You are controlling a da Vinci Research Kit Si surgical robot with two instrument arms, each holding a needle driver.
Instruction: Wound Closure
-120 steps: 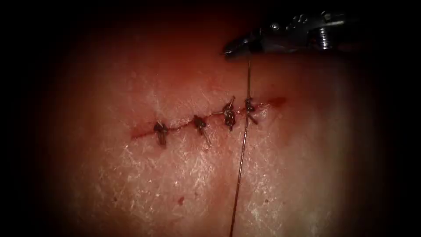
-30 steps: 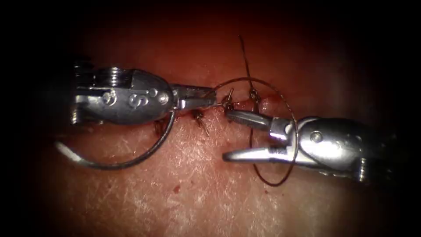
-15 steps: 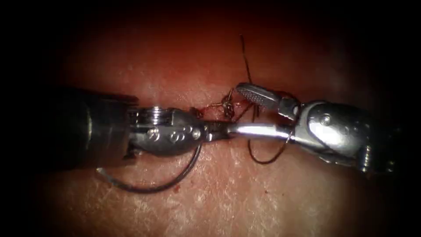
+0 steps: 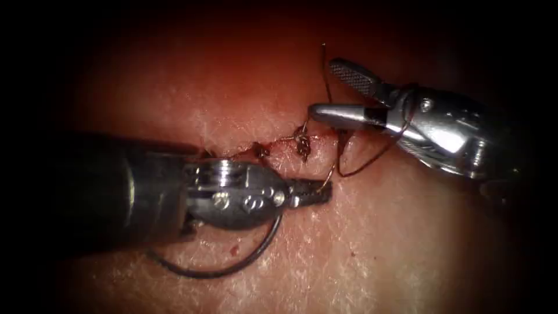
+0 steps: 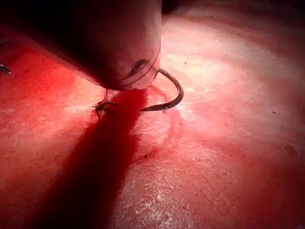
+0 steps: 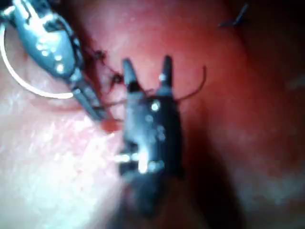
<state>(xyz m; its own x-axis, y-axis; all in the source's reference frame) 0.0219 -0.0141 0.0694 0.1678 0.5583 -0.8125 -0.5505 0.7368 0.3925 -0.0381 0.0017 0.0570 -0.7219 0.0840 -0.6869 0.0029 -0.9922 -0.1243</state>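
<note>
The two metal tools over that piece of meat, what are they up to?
They are stitching a cut in practice tissue. The left tool has its jaws shut on the thread just below the cut. The right tool is open and holds nothing, with thread looped around it. The curved needle lies out of the tissue, under the left tool.

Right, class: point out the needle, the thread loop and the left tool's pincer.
needle (image 4: pixel 232 270): endoscope view, on the middle of its dark curve, lying on the tissue.
thread loop (image 4: pixel 372 163): endoscope view, on its lower arc under the right tool.
left pincer (image 4: pixel 325 189): endoscope view, at its tips.
</note>
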